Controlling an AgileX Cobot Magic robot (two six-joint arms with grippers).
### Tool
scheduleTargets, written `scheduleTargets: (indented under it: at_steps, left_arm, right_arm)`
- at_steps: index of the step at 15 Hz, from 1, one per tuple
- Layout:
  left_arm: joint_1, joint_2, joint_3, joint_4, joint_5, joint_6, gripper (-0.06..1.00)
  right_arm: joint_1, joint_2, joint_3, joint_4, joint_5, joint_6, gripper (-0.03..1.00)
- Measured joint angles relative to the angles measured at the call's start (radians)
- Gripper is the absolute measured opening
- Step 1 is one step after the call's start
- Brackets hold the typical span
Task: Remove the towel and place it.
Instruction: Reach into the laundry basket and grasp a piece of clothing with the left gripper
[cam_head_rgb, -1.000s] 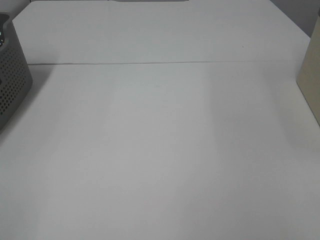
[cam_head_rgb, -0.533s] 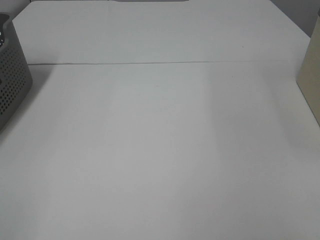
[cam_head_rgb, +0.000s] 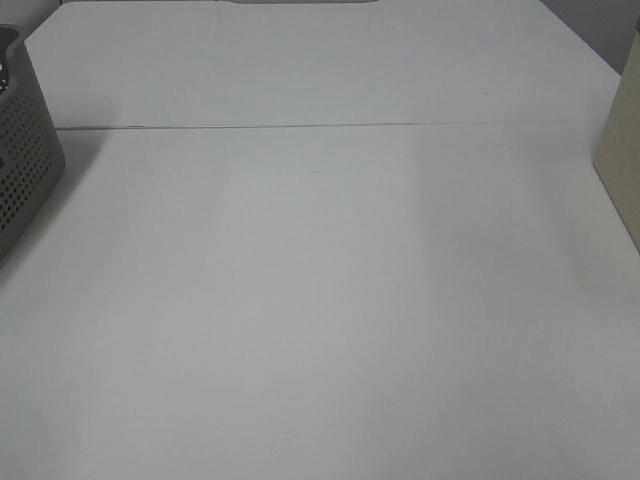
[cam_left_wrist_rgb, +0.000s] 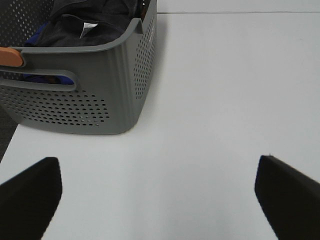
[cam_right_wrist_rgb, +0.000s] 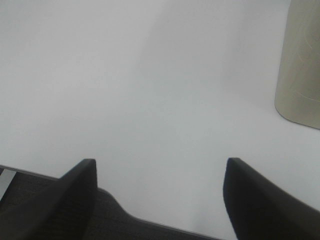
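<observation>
The very dark towel (cam_left_wrist_rgb: 95, 20) lies bunched inside the grey perforated basket (cam_left_wrist_rgb: 115, 90), with a white label showing on it. In the left wrist view my left gripper (cam_left_wrist_rgb: 157, 192) is open and empty, over bare table a short way from the basket. In the right wrist view my right gripper (cam_right_wrist_rgb: 160, 192) is open and empty, near the table's edge. Neither gripper shows in the exterior view, where only the basket's corner (cam_head_rgb: 25, 170) shows at the far left; the towel is out of view there.
A beige container stands at the table's right edge (cam_head_rgb: 620, 150) and shows in the right wrist view (cam_right_wrist_rgb: 300, 70). The white table (cam_head_rgb: 320, 300) has a seam (cam_head_rgb: 320, 126) across its far part. Blue cloth (cam_left_wrist_rgb: 32, 77) shows through the basket's handle slot.
</observation>
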Motion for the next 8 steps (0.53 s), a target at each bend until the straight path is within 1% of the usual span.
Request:
scheduleTargets:
  at_steps: [8]
  left_arm:
    - [0.000, 0.000, 0.000, 0.000, 0.000, 0.000, 0.99]
  right_arm:
    - [0.000, 0.000, 0.000, 0.000, 0.000, 0.000, 0.69]
